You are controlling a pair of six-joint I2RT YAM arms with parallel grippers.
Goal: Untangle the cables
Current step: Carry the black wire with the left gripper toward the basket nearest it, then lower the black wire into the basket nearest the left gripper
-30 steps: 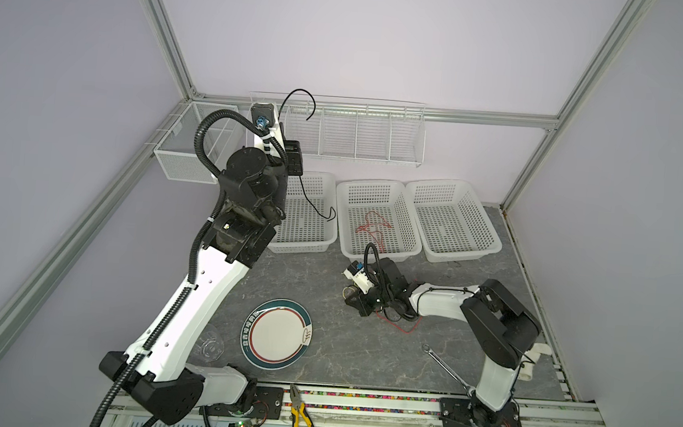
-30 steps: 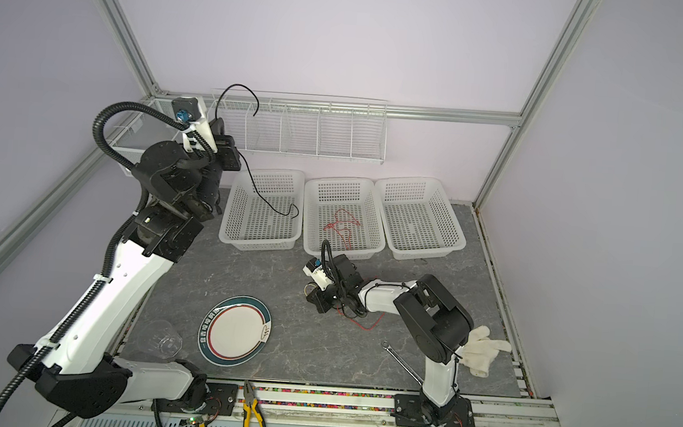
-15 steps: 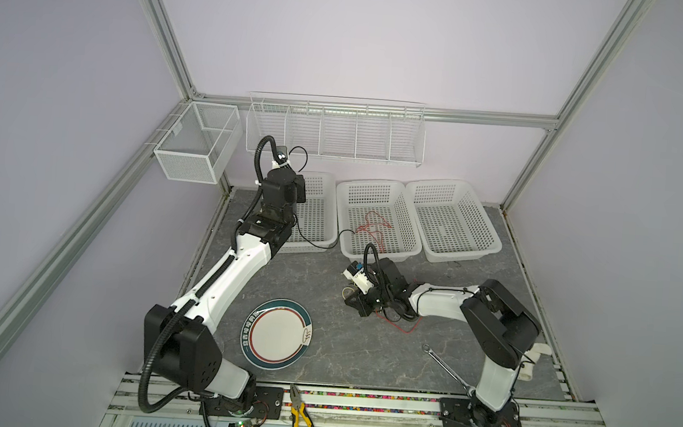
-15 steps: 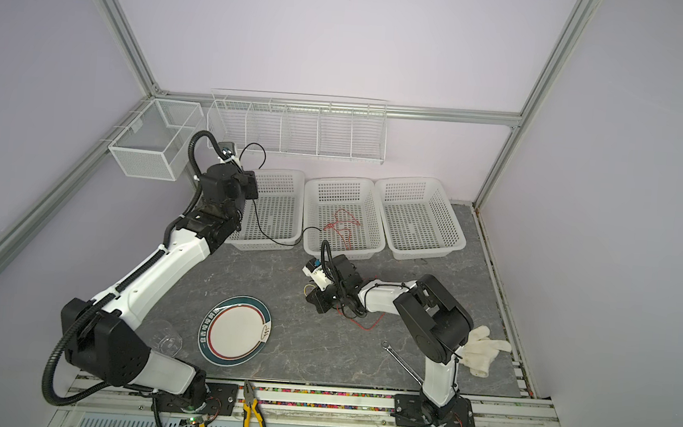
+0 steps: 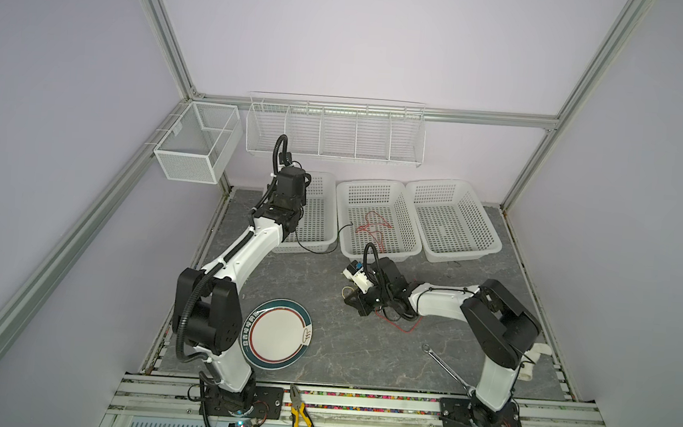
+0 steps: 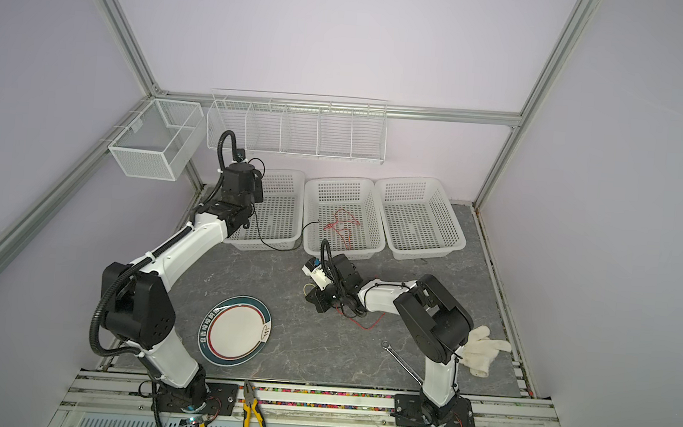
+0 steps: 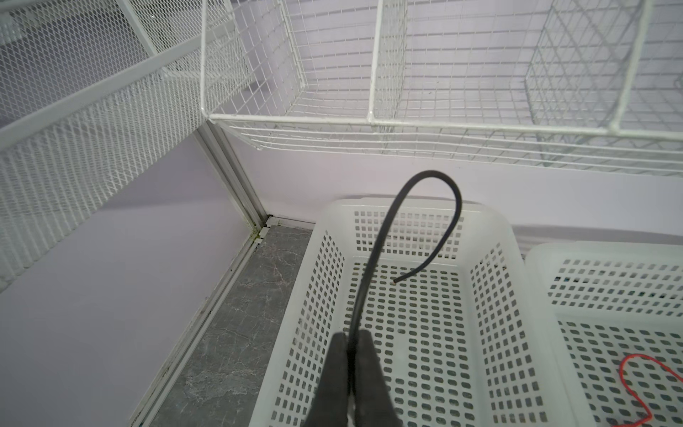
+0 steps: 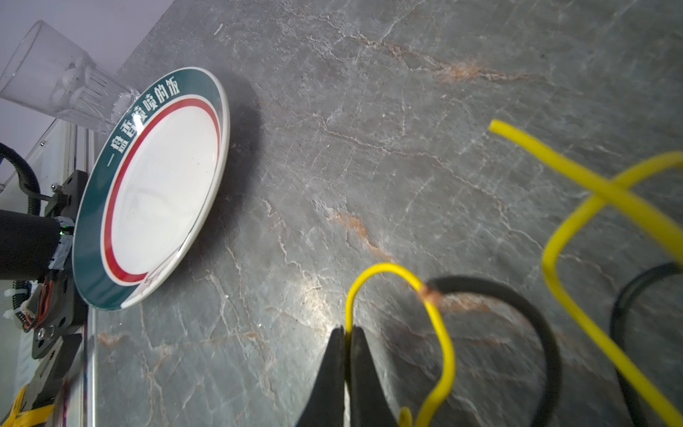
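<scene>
Cables are partly sorted. A loose knot of yellow and red wire lies near the middle of the desk. There the right pincer is clamped shut on a loop of the yellow cable. A black loop lies beside it; I cannot tell if it is a cable or the arm's own lead.

The left pincer, also closed tight, grips the black cable above the left basket by the desk's far left corner. The short free end curls over the basket. The long tail drops past its near rim to the desk and rises to the left wall of the middle basket.

The step in hand looks like dropping the black cable into the left basket while the right arm pins the knot. The next move probably calls for drawing that tail inside before letting go, or it will hang over the rim.

A red cable lies in the middle basket. The right basket shows nothing inside.
</scene>
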